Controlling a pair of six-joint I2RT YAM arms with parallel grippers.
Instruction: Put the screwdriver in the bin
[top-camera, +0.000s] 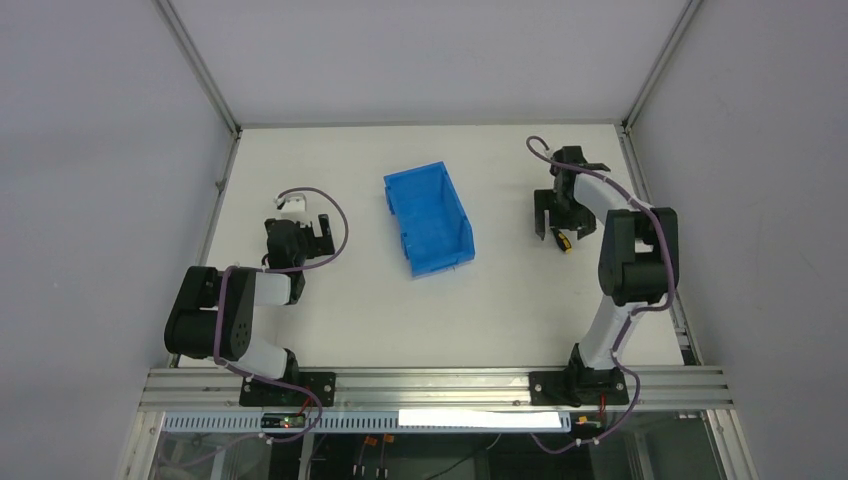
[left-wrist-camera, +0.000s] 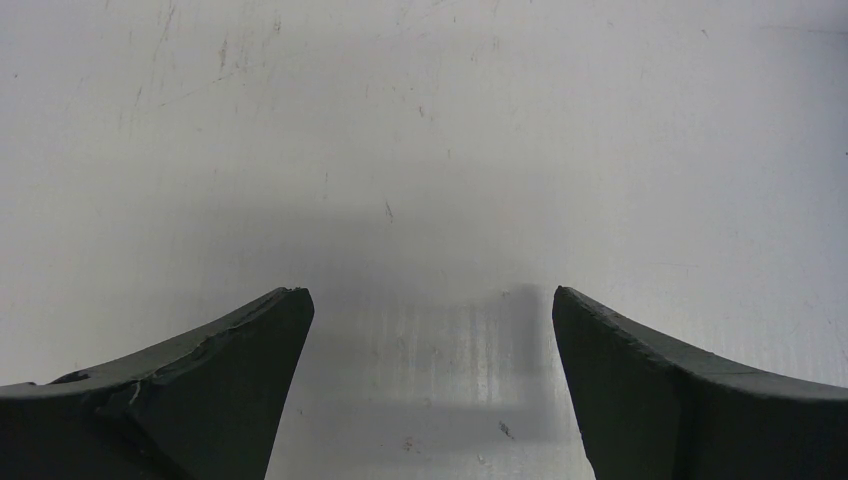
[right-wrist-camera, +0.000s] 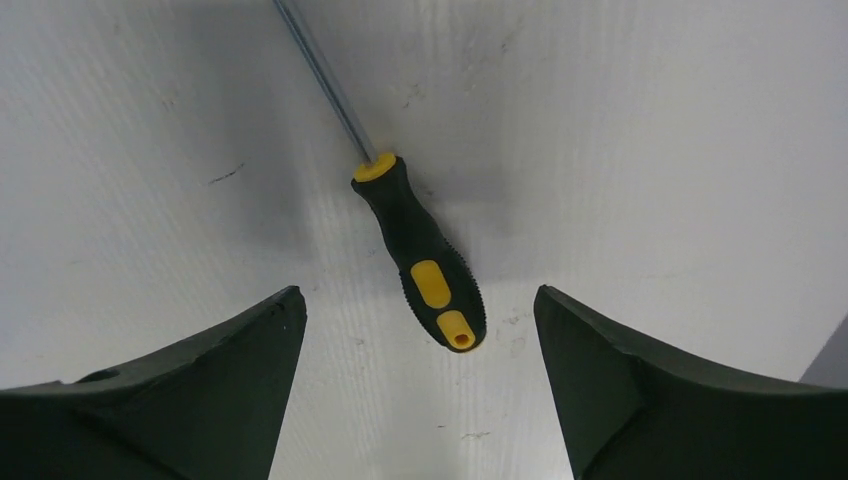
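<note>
Presently: desk (top-camera: 350, 310), white, bearing everything. Bin (top-camera: 428, 220), blue, mid-desk. Right gripper (right-wrist-camera: 418, 300), right of the bin, released, jaws wide, poised over the screwdriver (right-wrist-camera: 425, 260). The screwdriver lies flat on the desk, handle nearest and between the jaws, long axis running away from the gripper, slightly aslant. Left gripper (left-wrist-camera: 430, 300), left of the bin, released, farther off. Shaft tip cut off; from overhead only the handle's end shows.

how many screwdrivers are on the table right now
1. The screwdriver lies flat on the table, right of the blue bin, between the open jaws of the right arm, untouched. None shows elsewhere, though the arms may hide some.
</note>
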